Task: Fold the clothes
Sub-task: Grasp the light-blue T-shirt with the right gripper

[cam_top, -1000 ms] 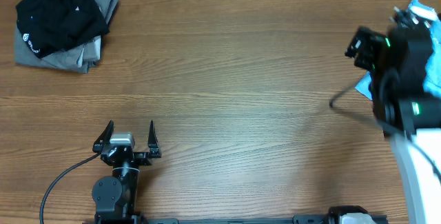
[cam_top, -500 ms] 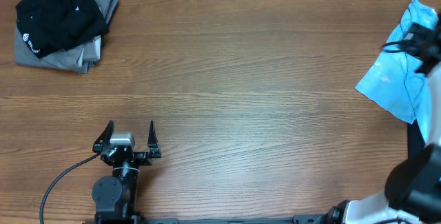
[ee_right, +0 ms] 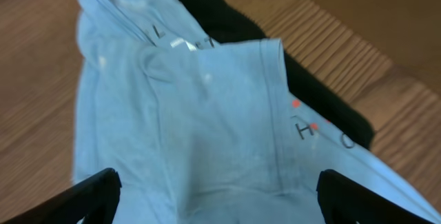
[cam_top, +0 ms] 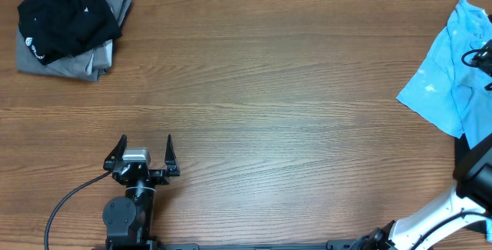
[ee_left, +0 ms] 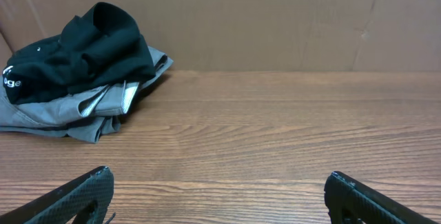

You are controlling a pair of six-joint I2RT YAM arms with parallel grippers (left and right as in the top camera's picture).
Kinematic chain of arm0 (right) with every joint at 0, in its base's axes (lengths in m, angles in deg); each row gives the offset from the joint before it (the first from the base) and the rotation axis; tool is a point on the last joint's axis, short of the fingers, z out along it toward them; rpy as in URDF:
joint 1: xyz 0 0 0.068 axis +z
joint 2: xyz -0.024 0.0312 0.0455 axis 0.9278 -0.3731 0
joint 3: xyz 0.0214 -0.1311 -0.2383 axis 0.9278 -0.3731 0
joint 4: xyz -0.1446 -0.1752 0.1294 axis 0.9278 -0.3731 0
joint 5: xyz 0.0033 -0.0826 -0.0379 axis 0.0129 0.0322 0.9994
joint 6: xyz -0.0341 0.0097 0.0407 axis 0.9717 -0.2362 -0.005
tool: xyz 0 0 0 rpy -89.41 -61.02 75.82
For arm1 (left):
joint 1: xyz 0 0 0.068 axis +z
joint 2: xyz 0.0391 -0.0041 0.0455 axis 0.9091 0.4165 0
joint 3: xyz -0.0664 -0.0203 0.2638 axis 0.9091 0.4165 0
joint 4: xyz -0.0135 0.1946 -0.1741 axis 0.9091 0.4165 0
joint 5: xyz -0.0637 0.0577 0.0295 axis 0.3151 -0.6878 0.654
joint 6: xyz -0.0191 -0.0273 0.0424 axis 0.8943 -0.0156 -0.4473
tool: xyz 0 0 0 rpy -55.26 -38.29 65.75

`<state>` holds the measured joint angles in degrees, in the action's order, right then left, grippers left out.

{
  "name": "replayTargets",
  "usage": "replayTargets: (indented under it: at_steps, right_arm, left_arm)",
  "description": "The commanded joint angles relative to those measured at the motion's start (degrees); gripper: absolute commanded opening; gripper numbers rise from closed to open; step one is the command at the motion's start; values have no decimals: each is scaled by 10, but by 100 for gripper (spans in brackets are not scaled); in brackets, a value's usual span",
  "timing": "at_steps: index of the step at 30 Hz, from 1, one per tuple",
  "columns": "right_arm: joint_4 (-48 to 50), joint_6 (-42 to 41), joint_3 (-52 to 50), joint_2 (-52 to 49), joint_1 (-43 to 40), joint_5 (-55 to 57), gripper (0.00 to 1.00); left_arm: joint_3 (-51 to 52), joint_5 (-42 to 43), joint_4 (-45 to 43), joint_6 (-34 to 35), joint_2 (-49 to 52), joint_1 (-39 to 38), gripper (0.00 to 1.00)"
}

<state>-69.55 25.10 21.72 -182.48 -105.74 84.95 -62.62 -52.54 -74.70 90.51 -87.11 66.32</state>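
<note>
At front edge, L gripper [cam_top: 146,142] wide open, empty. Further out at R edge, R gripper [ee_right: 220,186] spread over crumpled sky-blue T-shirt [ee_right: 200,114], nothing pinched. Risk: closing too deep, catching black garment [ee_right: 231,17] beneath too, dragging both.
</note>
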Motion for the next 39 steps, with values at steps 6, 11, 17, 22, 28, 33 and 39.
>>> replayTargets:
  at_steps: [6, 11, 17, 22, 28, 33, 39]
  right_arm:
    - [33, -24, 15, -64, -31, -4, 87]
    - [35, -24, 15, -78, -41, -8, 84]
    - [34, -24, 15, -101, -41, -10, 75]
    - [38, -23, 15, -102, -41, -10, 56]
    - [39, -23, 15, -102, -41, -9, 43]
    - [42, -24, 16, -102, -41, -7, 36]
    - [37, -24, 21, -102, -41, 21, 13]
  left_arm:
    - [2, -3, 1, 3, -5, 1, 100]
    - [2, -3, 1, 3, -5, 1, 100]
    - [2, -3, 1, 3, -5, 1, 100]
    - [2, -3, 1, 3, -5, 1, 100]
    - [2, -3, 1, 3, -5, 1, 100]
    - [2, -3, 1, 3, -5, 1, 100]
    - [2, -3, 1, 3, -5, 1, 100]
